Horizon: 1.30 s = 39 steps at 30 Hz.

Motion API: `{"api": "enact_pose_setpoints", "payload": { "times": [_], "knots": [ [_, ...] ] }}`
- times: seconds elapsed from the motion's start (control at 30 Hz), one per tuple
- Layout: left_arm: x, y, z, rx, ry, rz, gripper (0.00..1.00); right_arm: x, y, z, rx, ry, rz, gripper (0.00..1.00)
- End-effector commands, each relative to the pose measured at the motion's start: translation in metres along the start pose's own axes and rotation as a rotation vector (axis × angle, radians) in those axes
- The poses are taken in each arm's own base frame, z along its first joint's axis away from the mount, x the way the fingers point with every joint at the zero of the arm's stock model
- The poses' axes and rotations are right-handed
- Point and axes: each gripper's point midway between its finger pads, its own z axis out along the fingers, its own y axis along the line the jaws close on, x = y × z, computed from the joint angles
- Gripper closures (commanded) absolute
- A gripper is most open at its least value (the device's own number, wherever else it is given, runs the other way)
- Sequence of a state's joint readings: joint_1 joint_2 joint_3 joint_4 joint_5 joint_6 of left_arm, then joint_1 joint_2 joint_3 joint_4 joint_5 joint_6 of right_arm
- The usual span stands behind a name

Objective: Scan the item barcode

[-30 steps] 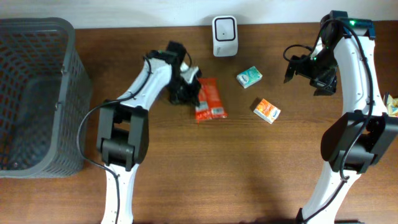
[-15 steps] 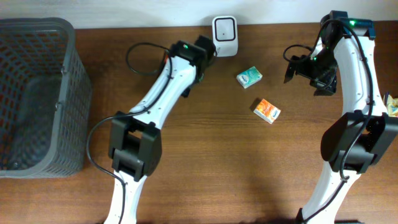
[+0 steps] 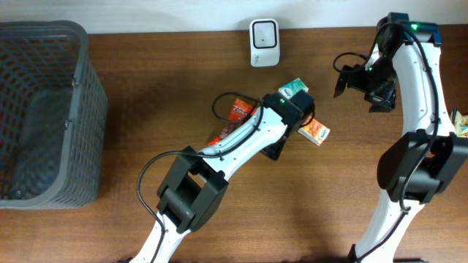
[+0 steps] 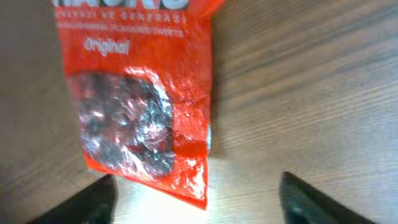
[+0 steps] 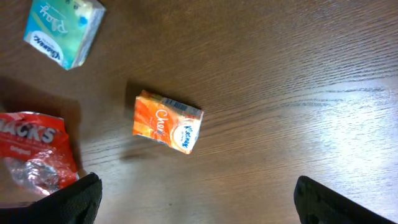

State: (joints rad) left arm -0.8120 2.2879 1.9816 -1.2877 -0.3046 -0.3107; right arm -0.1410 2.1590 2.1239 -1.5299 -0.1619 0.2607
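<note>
Note that your work surface was a dark brown, wood-grain table (image 3: pixel 146 88), with a strip of pale wall (image 3: pixel 146 14) behind its far edge. At the far left, a grey mesh basket (image 3: pixel 44 109) stood on the table. Near the centre, the red snack packet (image 3: pixel 235 117) lay flat on the bare wood, well apart from the white barcode scanner (image 3: pixel 263 42) at the far edge. Your left gripper (image 4: pixel 199 208) hung over the packet with its jaws spread wide and clamped nothing. The packet lay free beneath them. Further right, a green tissue pack (image 3: pixel 294 88) and an orange carton (image 3: pixel 316 131) rested near the left wrist. Your right gripper (image 5: pixel 205 205) hovered above the table's right side, jaws fully apart and empty.
</note>
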Motion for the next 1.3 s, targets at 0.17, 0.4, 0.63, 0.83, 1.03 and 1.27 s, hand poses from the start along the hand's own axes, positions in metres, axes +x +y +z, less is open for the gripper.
{"api": "enact_pose_setpoints", "payload": {
  "times": [0.17, 0.4, 0.63, 0.83, 1.03, 1.27],
  "knots": [
    [-0.055, 0.177, -0.092, 0.113, -0.189, -0.456, 0.01, 0.041, 0.093, -0.003, -0.261, 0.099, -0.199, 0.14],
    [-0.006, 0.289, -0.035, 0.055, -0.030, -0.770, 0.01, 0.093, 0.205, 0.039, -0.088, 0.006, -0.025, 0.14],
    [0.036, 0.315, -0.002, 0.037, 0.116, -0.848, 0.01, 0.124, 0.242, 0.094, 0.052, -0.074, 0.016, 0.18],
    [0.041, 0.314, -0.001, 0.037, 0.139, -0.845, 0.01, 0.122, 0.233, 0.139, 0.131, -0.035, 0.020, 0.22],
    [0.041, 0.314, -0.001, 0.037, 0.138, -0.845, 0.01, 0.124, 0.225, 0.160, 0.177, -0.003, 0.023, 0.37],
    [0.040, 0.314, -0.001, 0.039, 0.135, -0.845, 0.01, 0.131, 0.203, 0.189, 0.237, 0.012, 0.025, 0.40]
  ]
}}
